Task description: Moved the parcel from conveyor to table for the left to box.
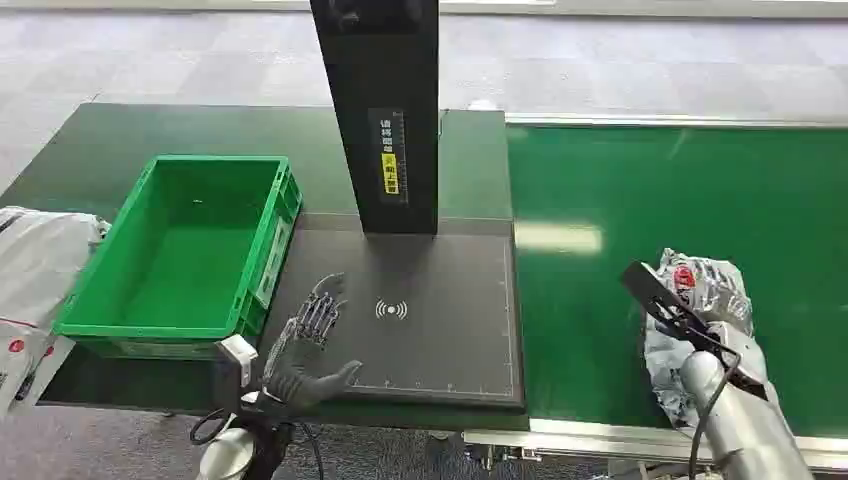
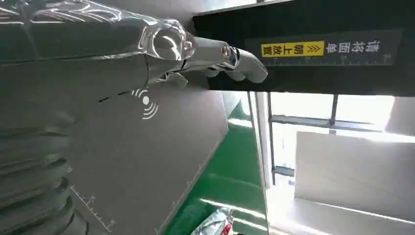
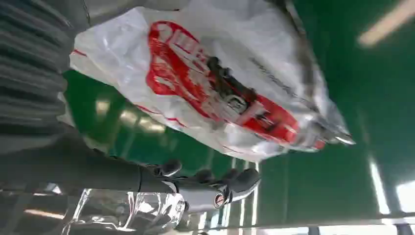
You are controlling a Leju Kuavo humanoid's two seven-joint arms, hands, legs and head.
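On the green conveyor [image 1: 620,200] to my right lies the parcel [image 1: 700,300], a crinkled silvery bag with red print, and my right hand [image 1: 690,325] is on it. The wrist view shows my dark fingers [image 3: 230,95] lying across the red print and my thumb [image 3: 215,188] curled under the bag's edge, so I judge that I have it pinched, though I cannot tell how firm the hold is or whether the bag has left the belt. My left hand [image 1: 305,345] hovers over the near corner of the dark scanning pad [image 1: 440,330] with its fingers spread apart and nothing in them. The green crate [image 1: 180,250] stands just beside the pad, on its far side from the conveyor, and looks empty.

This is the pickup step, as I read it: the parcel is still over the conveyor. Next I need to lift it clear of the belt's edge and carry it across to the pad, setting it down within my left hand's reach. The loose, slippery wrapping could slide out of a light pinch.
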